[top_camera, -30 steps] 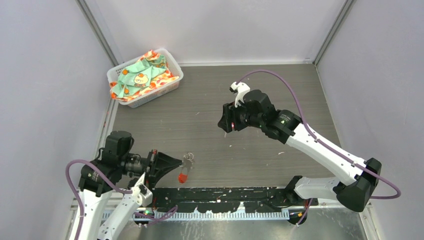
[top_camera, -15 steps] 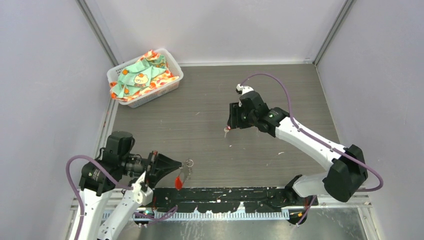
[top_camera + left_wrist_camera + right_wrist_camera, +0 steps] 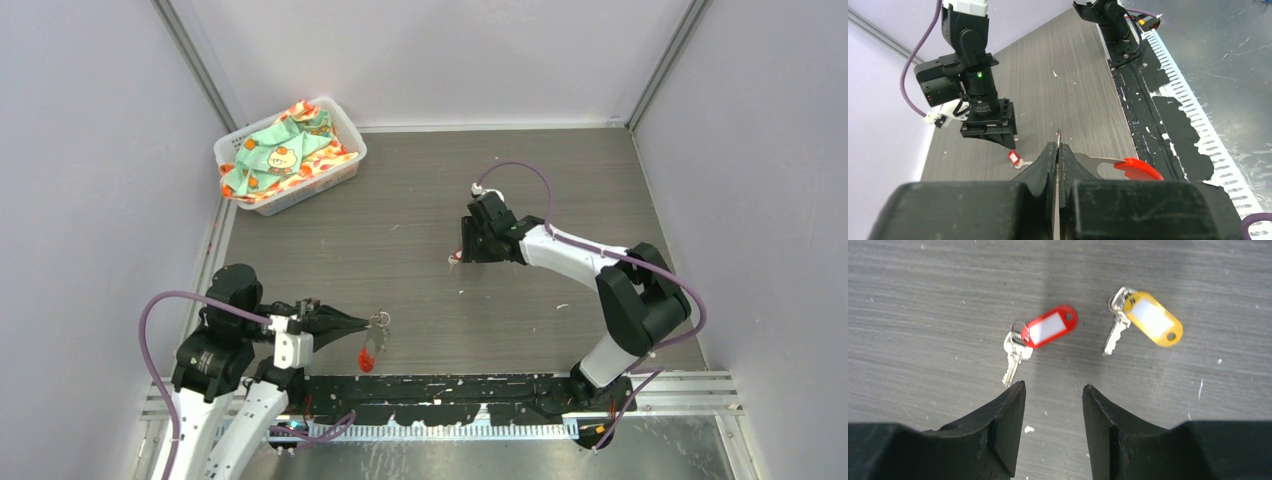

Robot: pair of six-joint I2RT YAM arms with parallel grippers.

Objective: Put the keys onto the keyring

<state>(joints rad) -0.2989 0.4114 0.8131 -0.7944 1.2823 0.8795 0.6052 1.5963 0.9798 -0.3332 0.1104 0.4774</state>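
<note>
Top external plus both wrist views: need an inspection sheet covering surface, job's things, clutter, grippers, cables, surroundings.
Surface: grey wood-grain table with scattered white specks; ragged black strip along the near edge.
Job's things: red-tagged key and yellow-tagged key lie flat on the table, apart from each other; keyring pinched in the left gripper.
Clutter: white basket holding patterned cloth, far left corner.
Grippers: left gripper shut on the keyring; right gripper open above the keys, nothing between its fingers.
Cables: purple cables, one looped along each arm.
Surroundings: pale walls on three sides; white slotted strip and bare metal surface beyond the near edge.
</note>
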